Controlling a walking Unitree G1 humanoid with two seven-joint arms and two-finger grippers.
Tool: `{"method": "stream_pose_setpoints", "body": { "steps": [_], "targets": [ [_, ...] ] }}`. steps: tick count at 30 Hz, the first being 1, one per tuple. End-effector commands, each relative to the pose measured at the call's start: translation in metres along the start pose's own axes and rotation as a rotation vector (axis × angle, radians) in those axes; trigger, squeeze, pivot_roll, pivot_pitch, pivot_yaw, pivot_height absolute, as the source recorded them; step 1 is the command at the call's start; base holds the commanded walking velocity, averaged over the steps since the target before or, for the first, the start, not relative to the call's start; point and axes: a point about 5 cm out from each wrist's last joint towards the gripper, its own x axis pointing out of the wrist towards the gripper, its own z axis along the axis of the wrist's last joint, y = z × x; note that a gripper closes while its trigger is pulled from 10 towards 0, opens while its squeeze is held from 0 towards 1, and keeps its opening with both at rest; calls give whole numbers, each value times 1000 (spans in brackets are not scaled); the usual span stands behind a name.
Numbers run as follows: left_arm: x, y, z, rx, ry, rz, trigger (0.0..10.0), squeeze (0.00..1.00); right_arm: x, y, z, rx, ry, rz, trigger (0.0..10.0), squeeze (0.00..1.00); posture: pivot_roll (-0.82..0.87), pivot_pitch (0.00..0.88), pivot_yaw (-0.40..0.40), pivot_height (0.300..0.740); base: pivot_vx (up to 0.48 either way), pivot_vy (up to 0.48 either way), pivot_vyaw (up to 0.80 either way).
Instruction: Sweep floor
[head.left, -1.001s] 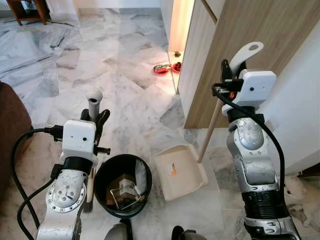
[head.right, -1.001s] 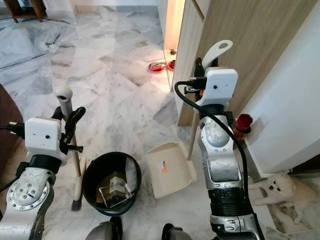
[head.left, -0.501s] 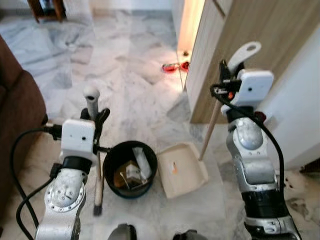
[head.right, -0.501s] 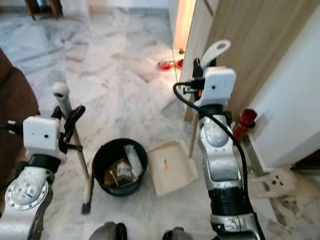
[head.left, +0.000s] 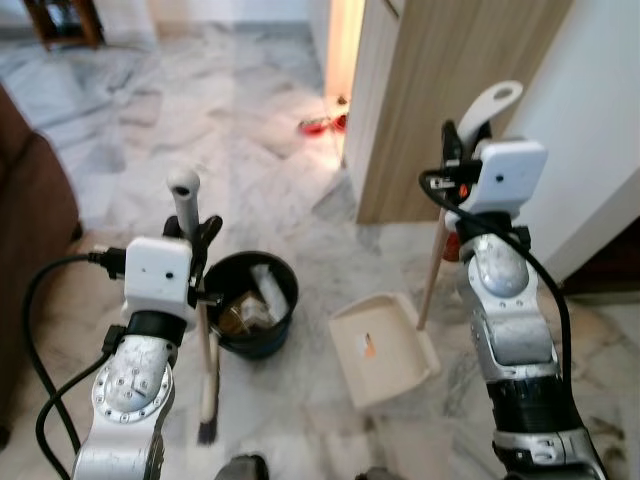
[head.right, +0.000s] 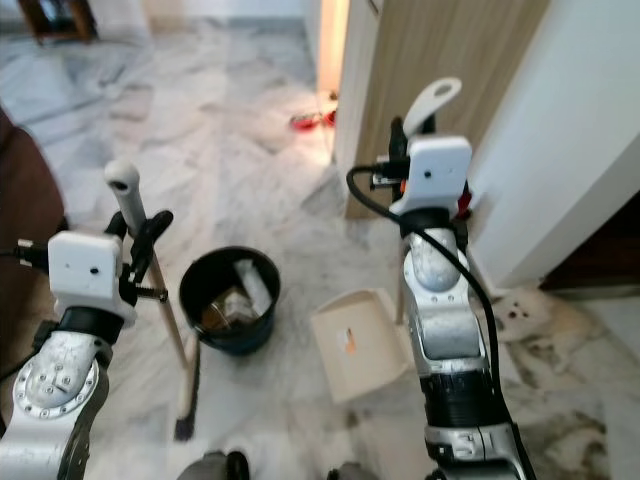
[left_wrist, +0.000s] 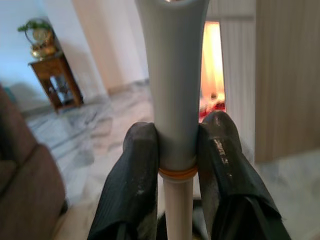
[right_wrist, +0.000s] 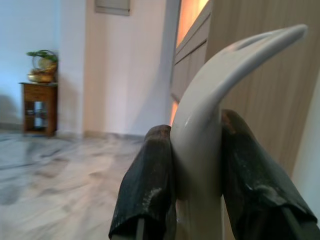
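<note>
My left gripper (head.left: 190, 230) is shut on the grey grip of a small broom (head.left: 205, 340) that stands upright, its dark bristles (head.left: 207, 432) on the marble floor left of the bin. In the left wrist view both black fingers (left_wrist: 137, 170) press the broom handle (left_wrist: 175, 100). My right gripper (head.left: 455, 140) is shut on the looped cream handle (head.left: 490, 105) of a long-handled dustpan; its wooden pole runs down to the cream pan (head.left: 383, 347) lying on the floor. The right wrist view has both fingers (right_wrist: 150, 185) clamped on that dustpan handle (right_wrist: 205, 130).
A black bin (head.left: 252, 303) holding paper and scraps stands between broom and pan. A wooden cabinet (head.left: 440, 90) and a white wall (head.left: 590, 130) rise ahead on the right. Red bowls (head.left: 318, 125) sit by the lit gap. A brown sofa (head.left: 35, 220) is on the left.
The whole view shifted as the camera moved. The bin now lies further from me and more to the left of the pan. Both grippers keep their holds.
</note>
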Motion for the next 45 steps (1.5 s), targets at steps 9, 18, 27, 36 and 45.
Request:
{"method": "stream_pose_setpoints", "body": {
  "steps": [9, 18, 27, 36, 45],
  "targets": [
    [9, 5, 4, 1, -42, 32, 10000, 0, -1, 2, 2, 69, 5, 1, 10000, 0, -17, 187, -45, 740, 0, 0, 0],
    [9, 22, -17, -24, 12, 110, 10000, 0, -6, 8, -8, 95, 44, 2, 10000, 0, -139, 172, -25, 740, 0, 0, 0],
    [9, 29, -23, -44, 23, 143, 10000, 0, -5, 7, -5, 95, 30, 1, 10000, 0, -179, 139, 19, 740, 0, 0, 0],
    [7, 28, -24, -57, 23, 156, 10000, 0, -4, 12, -10, 104, 50, 31, 10000, 0, -173, 127, 16, 740, 0, 0, -533],
    [14, 31, -24, -47, 11, 157, 10000, 0, 0, 12, -9, 110, 50, 31, 10000, 0, -126, 133, 13, 740, 0, 0, -800]
  ]
}}
